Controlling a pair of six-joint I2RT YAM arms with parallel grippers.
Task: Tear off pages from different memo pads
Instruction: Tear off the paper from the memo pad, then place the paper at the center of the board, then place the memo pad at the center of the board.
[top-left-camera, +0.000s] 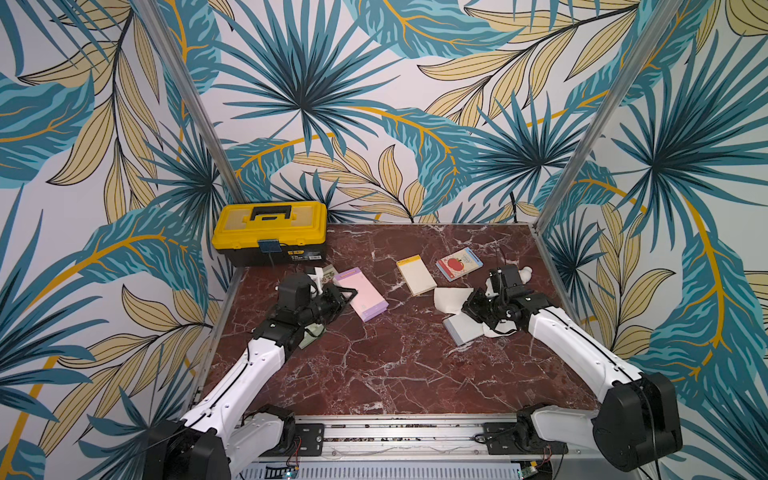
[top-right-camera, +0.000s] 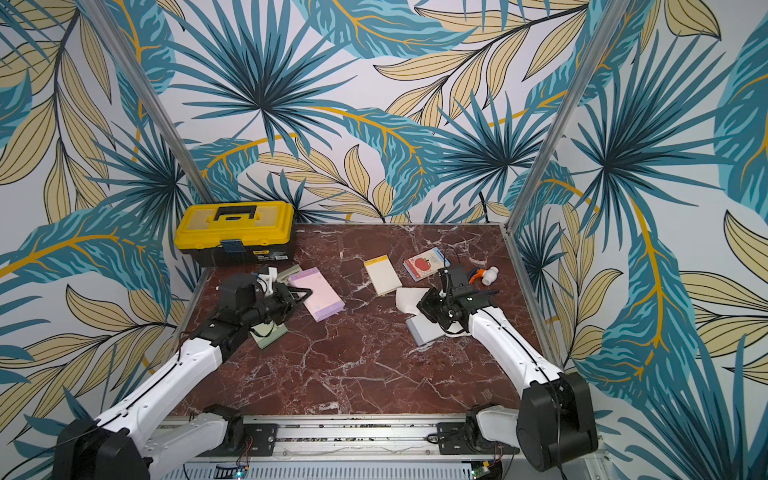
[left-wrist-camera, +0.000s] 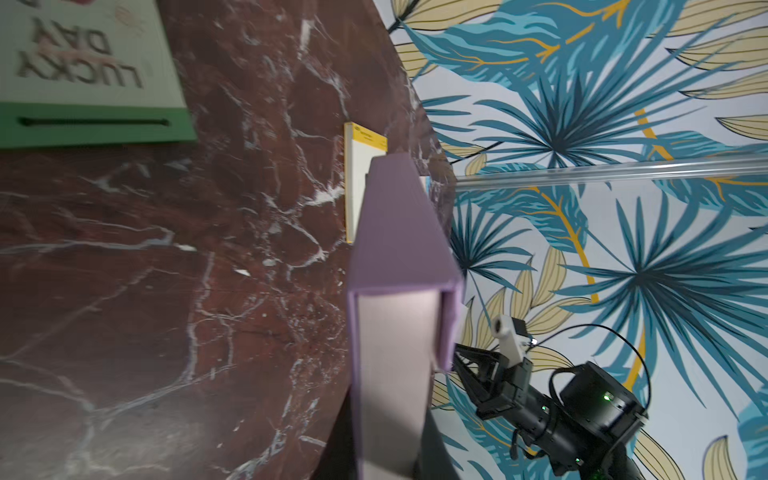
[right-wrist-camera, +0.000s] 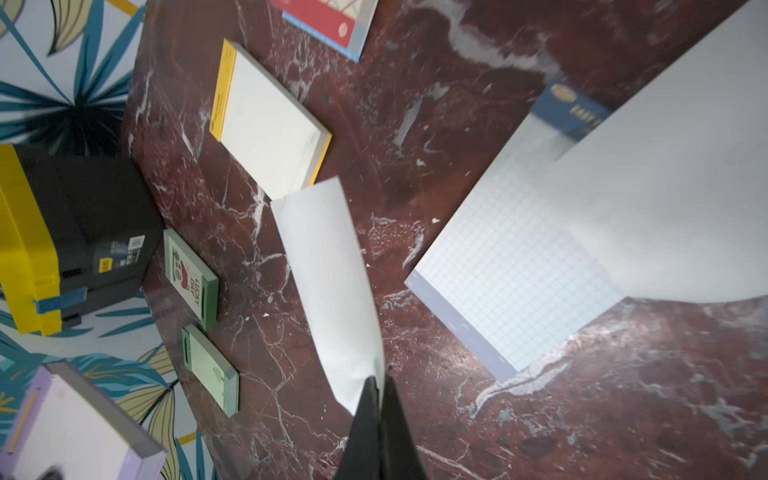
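My left gripper (top-left-camera: 349, 294) is shut on one end of the lilac memo pad (top-left-camera: 362, 294), which fills the middle of the left wrist view (left-wrist-camera: 399, 232) and looks tilted up off the marble. My right gripper (right-wrist-camera: 380, 384) has its jaws pinched on a corner of a loose white page (right-wrist-camera: 328, 270), which curls out in front of it (top-left-camera: 449, 299). Just beside it lies the blue grid memo pad (top-left-camera: 463, 330), with another white sheet (right-wrist-camera: 673, 178) bent over its far end. A cream memo pad with a yellow top (top-left-camera: 416, 274) and an apple-cover memo pad (top-left-camera: 459, 264) lie further back.
A yellow toolbox (top-left-camera: 270, 232) stands at the back left corner. A green memo pad (top-right-camera: 270, 332) lies under my left arm, and a "LUCKY DAY" pad (right-wrist-camera: 189, 276) sits by the toolbox. A small orange and white toy (top-right-camera: 486, 274) rests behind my right arm.
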